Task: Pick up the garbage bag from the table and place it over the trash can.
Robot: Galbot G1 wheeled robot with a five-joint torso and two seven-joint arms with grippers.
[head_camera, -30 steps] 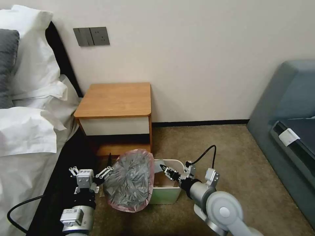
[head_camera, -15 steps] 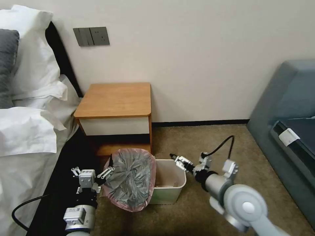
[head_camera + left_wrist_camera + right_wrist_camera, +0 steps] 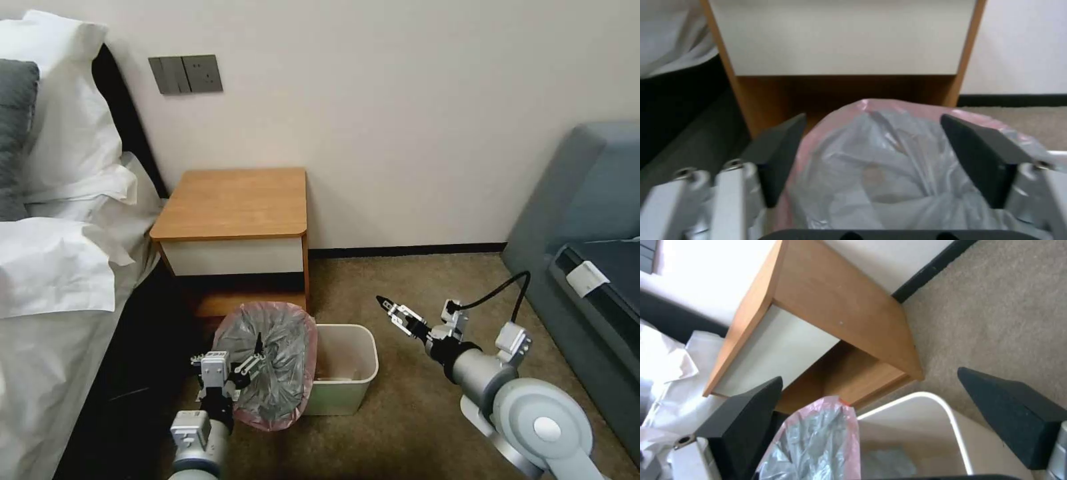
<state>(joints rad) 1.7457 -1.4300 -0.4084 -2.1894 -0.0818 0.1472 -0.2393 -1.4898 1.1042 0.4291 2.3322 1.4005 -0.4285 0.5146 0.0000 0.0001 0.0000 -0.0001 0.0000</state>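
Garbage bag [image 3: 273,360] draped over the trash can's [image 3: 347,373] left end. Left hand [image 3: 230,367] spread wide against the bag; right hand [image 3: 393,310] wide, clear of the can.

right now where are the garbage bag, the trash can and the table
garbage bag [image 3: 280,347], head view, crinkled grey middle
trash can [image 3: 371,353], head view, right side of the rolled rim
table [image 3: 233,200], head view, bare wooden top

From my head camera the room is evenly, softly lit, with a deep shadow between the bed [image 3: 60,320] and the bench [image 3: 233,203]. My left wrist feed is soft and hazy. On the right wrist feed the wall [image 3: 706,273] blows out white.
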